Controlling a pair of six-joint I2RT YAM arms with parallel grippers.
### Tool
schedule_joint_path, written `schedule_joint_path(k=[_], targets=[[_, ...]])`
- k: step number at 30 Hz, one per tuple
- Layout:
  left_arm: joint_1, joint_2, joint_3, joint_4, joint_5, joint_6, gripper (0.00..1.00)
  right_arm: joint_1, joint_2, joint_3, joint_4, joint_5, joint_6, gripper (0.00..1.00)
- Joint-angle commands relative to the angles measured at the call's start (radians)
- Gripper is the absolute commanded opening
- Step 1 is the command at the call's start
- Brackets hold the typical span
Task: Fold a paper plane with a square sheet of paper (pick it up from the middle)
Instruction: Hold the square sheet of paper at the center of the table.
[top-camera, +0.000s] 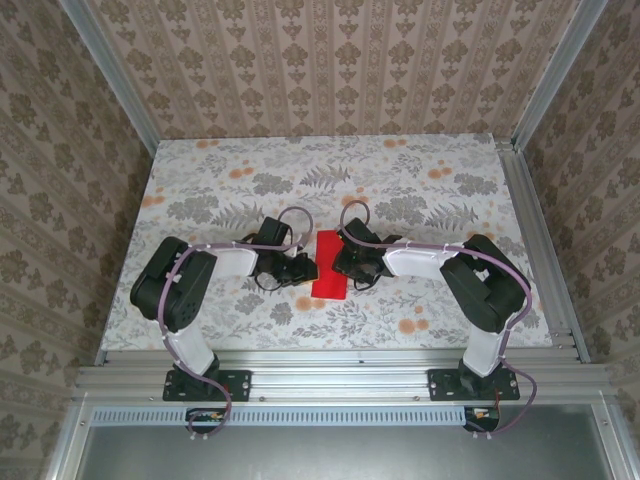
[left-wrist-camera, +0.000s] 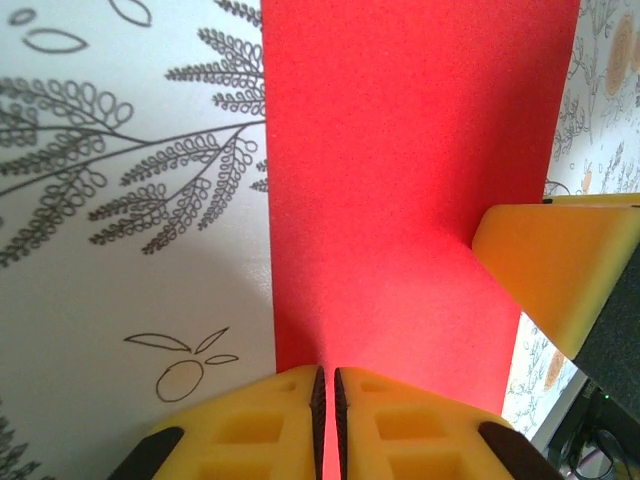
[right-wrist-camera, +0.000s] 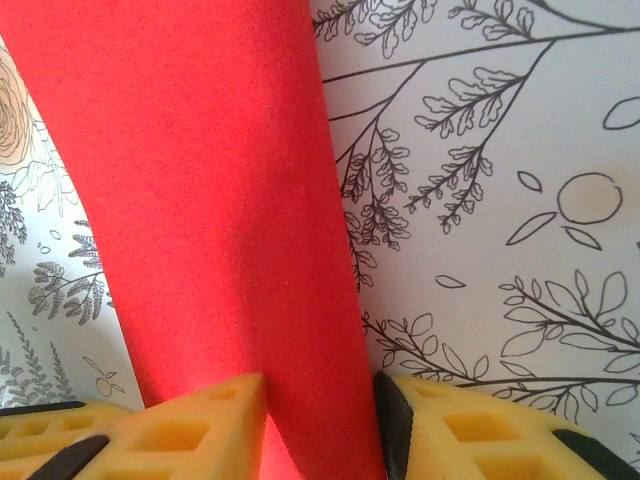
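Lying at the centre of the top view, the sheet of paper (top-camera: 330, 250) rests on the flower-printed surface (top-camera: 200, 170). There it reads as a narrow bright red rectangle, its long side running up and down the frame. The two arms reach in from the lower left and lower right, and their ends meet at the sheet. The left claw (top-camera: 306, 268) is at its left edge and the right claw (top-camera: 347, 262) is at its right edge, both around the lower half of the red strip.

In the left wrist view the paper (left-wrist-camera: 400, 150) runs from the top of the frame down to the bottom centre, with grey leaf prints on the white cloth to its left. The left claw (left-wrist-camera: 326, 400) sits at the bottom. Its yellow fingers (left-wrist-camera: 250, 420) are drawn almost together, and only a thin slit is left between the dark pads. The near end of the red sheet runs into that slit, so the claw appears to pinch the paper. At the right edge of the frame a yellow finger of the other arm (left-wrist-camera: 560, 260) touches the sheet's right border.

In the right wrist view the paper (right-wrist-camera: 200, 180) slants from the upper left down to the bottom centre. The right claw (right-wrist-camera: 320, 420) stands partly apart, and red fills the whole gap between its fingers (right-wrist-camera: 470, 430), meeting the pad on each side, but it does not yet grip the sheet.
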Motion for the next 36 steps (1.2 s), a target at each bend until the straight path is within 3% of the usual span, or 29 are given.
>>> schedule_joint_path(k=[1,16,20,24,30,36], targets=[[0.003,0.047,0.001,-0.081,-0.03,0.065,0.15,0.011,0.083,-0.018,-0.001,0.013,0.019,0.39],[-0.012,0.115,0.068,-0.248,-0.2,0.197,0.15,0.012,-0.01,0.0,-0.064,0.039,-0.027,0.46],[-0.015,0.126,0.076,-0.262,-0.218,0.205,0.15,0.011,-0.066,-0.012,-0.119,0.072,-0.061,0.48],[-0.026,0.134,0.086,-0.272,-0.234,0.207,0.15,0.012,-0.15,-0.082,-0.067,0.033,-0.067,0.48],[-0.032,0.143,0.085,-0.269,-0.243,0.205,0.15,0.021,-0.256,-0.217,0.14,-0.098,-0.019,0.36],[-0.041,0.151,0.09,-0.276,-0.249,0.203,0.15,0.039,-0.166,-0.204,0.276,-0.183,-0.004,0.2]])
